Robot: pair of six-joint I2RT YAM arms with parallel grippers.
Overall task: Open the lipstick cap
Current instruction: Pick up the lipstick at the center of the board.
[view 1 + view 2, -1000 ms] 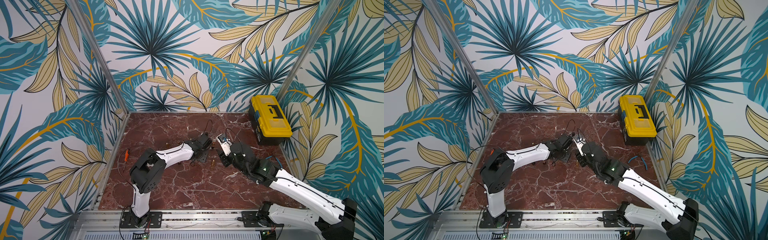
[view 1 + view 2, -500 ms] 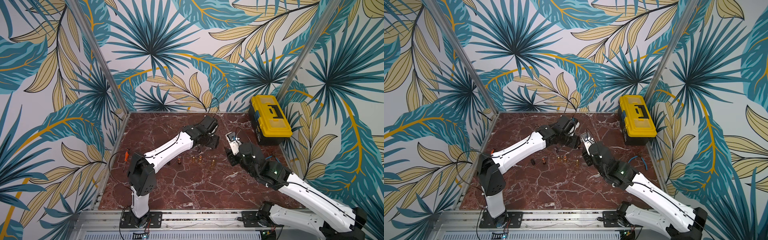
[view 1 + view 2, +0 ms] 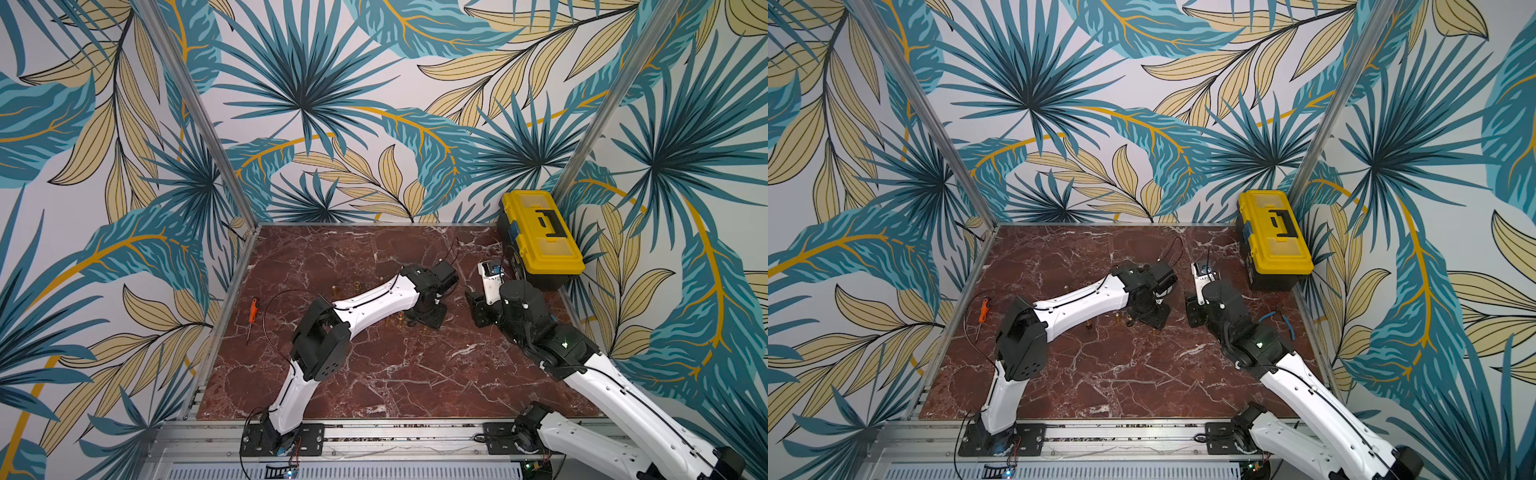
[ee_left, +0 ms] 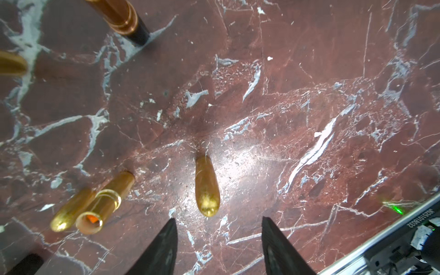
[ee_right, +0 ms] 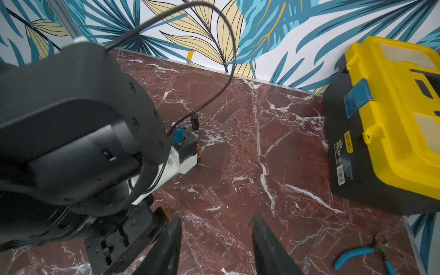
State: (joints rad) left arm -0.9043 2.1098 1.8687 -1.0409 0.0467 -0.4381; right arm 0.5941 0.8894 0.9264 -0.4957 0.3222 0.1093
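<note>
Gold and round-topped, the lipstick [image 4: 206, 188] stands upright near the middle of the surface [image 4: 309, 71], its long axis vertical. It sits just ahead of the left gripper [image 4: 219, 240], in line with the gap and clear of both fingers. We find that gripper moderately spread and empty. The right gripper [image 5: 215, 247] is also parted and holds nothing. It looks toward the far edge, so the left arm is nearer. We judge that the coming move calls for a short advance by the left to close across the body. We cannot tell whether a cap seam is present.

In the left wrist view we count five gold or copper pieces:
- the lipstick
- one open tube [image 4: 102, 204] showing orange inside
- one cap [image 4: 67, 213] touching it
- one copper stick [image 4: 121, 16] on a black base
- one piece [image 4: 10, 63] cut by the frame

We also count one toolbox [image 3: 540, 237], one screwdriver [image 3: 252, 305] and one pliers [image 5: 357, 258].
</note>
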